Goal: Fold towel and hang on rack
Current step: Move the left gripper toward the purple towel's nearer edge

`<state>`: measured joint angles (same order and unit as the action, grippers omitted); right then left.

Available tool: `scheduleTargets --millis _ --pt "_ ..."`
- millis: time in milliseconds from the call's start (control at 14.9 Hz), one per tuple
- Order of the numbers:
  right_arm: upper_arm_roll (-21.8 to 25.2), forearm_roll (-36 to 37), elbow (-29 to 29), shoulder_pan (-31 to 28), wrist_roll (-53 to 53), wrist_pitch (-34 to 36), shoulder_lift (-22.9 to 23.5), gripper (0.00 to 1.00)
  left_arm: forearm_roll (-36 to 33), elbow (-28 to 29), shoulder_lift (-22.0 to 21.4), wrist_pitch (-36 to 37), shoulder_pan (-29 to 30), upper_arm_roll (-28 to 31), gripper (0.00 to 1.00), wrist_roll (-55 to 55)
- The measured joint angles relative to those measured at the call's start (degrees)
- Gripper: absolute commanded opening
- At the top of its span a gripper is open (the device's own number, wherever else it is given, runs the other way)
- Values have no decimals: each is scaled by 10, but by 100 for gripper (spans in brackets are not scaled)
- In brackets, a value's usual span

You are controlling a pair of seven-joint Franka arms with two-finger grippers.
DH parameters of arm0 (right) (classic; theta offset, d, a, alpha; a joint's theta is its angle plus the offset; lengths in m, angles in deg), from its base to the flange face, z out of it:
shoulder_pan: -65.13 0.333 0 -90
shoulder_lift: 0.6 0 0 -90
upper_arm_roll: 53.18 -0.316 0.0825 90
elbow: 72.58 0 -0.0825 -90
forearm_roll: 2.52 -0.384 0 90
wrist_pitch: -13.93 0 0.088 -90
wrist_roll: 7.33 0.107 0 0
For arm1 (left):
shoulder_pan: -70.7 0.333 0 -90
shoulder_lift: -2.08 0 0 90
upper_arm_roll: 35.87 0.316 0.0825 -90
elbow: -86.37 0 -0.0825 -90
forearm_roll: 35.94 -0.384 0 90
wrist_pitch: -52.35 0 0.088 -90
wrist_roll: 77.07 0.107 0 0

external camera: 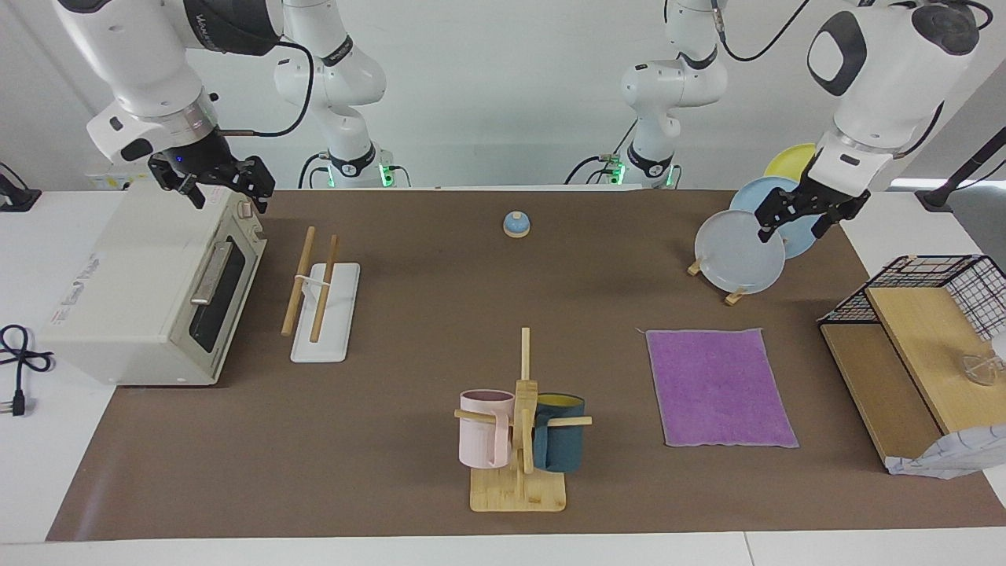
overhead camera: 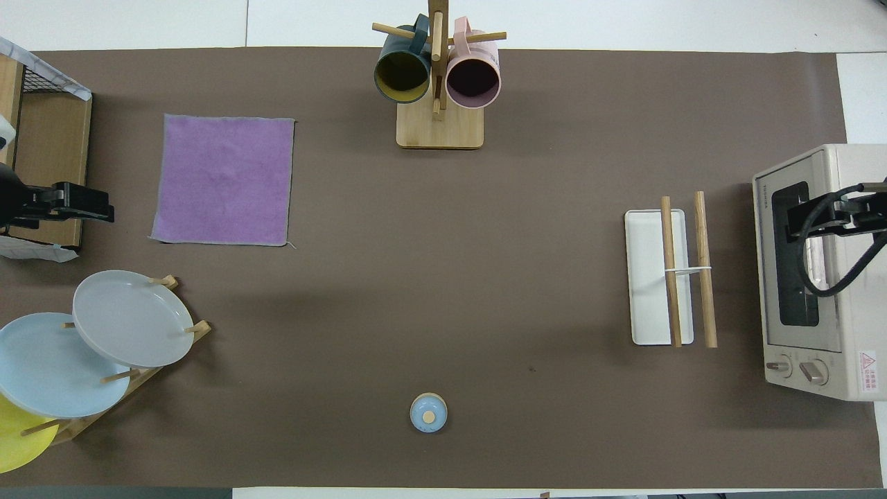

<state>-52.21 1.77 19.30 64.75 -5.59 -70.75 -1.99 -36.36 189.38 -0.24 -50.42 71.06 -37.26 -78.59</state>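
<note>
The towel [external camera: 719, 387] [overhead camera: 223, 180] lies flat and unfolded, purple face up, on the brown mat toward the left arm's end of the table. The rack [external camera: 318, 283] [overhead camera: 682, 270], two wooden rods over a white base, stands toward the right arm's end, beside the toaster oven. My left gripper [external camera: 794, 220] [overhead camera: 97, 204] hangs open and empty in the air, over the mat's edge beside the towel and near the plates. My right gripper [external camera: 226, 192] [overhead camera: 804, 218] waits open and empty above the toaster oven. Neither gripper touches the towel.
A toaster oven [external camera: 149, 291] sits at the right arm's end. A mug tree [external camera: 520, 424] with two mugs stands farther out at mid-table. A plate stand [external camera: 739, 251] holds three plates. A blue bell [external camera: 516, 225] sits near the robots. A wooden shelf with wire basket [external camera: 904, 369] borders the towel.
</note>
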Motion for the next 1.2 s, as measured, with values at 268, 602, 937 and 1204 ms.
scheduleTargets --millis 268,602,937,1204 --pt "0 0 0 0 0 0 0 100 0 72 67 -137 29 1 100 0" --pt "0 0 0 0 0 0 0 100 1 96 189 -288 59 1 98 1" --pt "0 0 0 0 0 0 0 100 22 96 210 -298 59 -1 76 1" --pt "0 0 0 0 0 0 0 100 33 97 210 -288 60 -1 65 0"
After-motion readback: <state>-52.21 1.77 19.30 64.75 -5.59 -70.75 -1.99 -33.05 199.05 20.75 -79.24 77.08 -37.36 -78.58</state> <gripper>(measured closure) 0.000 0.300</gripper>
